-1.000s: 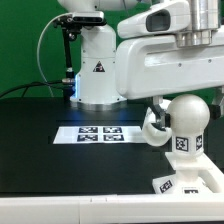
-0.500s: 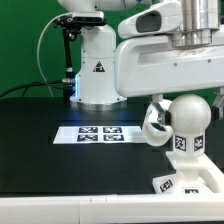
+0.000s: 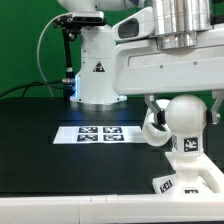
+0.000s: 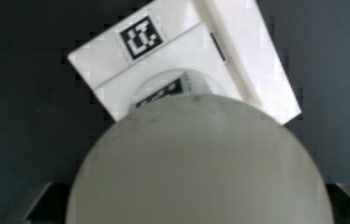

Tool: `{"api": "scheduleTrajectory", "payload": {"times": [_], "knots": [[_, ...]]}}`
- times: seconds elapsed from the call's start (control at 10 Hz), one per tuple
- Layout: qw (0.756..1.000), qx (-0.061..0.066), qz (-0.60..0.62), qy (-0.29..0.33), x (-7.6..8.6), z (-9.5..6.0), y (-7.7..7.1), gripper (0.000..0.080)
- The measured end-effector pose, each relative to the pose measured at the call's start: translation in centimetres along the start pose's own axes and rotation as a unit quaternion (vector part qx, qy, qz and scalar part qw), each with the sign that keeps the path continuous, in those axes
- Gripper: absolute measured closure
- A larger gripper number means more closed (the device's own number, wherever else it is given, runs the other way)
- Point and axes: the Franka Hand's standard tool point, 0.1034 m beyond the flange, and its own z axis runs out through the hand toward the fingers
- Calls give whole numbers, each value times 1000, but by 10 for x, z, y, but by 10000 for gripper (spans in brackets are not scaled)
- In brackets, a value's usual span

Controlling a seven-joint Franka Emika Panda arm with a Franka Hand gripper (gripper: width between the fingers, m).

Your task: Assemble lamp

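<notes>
Bulb (image 3: 188, 112): upright, ribbed neck down, standing on the base block; its round top fills the middle of the wrist view (image 4: 190, 160).
Base block (image 3: 190, 178): on the black table, in the near corner on the exterior view's right, close to the table's pale front edge; the frame cuts off its right side. In the wrist view (image 4: 243, 60) a tagged face and a long straight edge show beyond the bulb.
Shade (image 3: 153, 126): on the table just beside the bulb's neck, on the exterior view's left; whether they touch cannot be told.
Gripper (image 3: 182, 107): over the bulb with fingers (image 3: 149, 102) spread wide, one on each side of the globe; both touch it and hold the bulb. The wrist view (image 4: 186, 205) shows only the dark tips at the bulb's flanks.
Marker board (image 3: 97, 134): flat on the table, apart from the shade, further to the exterior view's left.
Table (image 3: 35, 150): bare black surface to the left of and in front of the marker board.
Arm's pedestal (image 3: 97, 78): behind the marker board, at the table's far edge.
</notes>
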Motion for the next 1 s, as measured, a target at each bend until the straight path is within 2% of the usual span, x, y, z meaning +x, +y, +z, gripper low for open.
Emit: {"api": "scheduleTrajectory", "payload": {"times": [0.1, 0.2, 0.4, 0.5, 0.6, 0.7, 0.8, 1.0], "knots": [[998, 9, 65, -9, -1, -1, -2, 225], [995, 12, 96, -15, -2, 0, -2, 225], [996, 12, 82, -15, -2, 0, -2, 225], [1000, 6, 19, -15, -2, 0, 0, 136], [998, -4, -57, -20, -3, -1, 1, 136], [992, -7, -125, -29, -3, -3, 0, 107], [978, -15, -204, -35, -8, -5, -3, 102], [960, -15, -278, -35, -10, -4, -4, 102]]}}
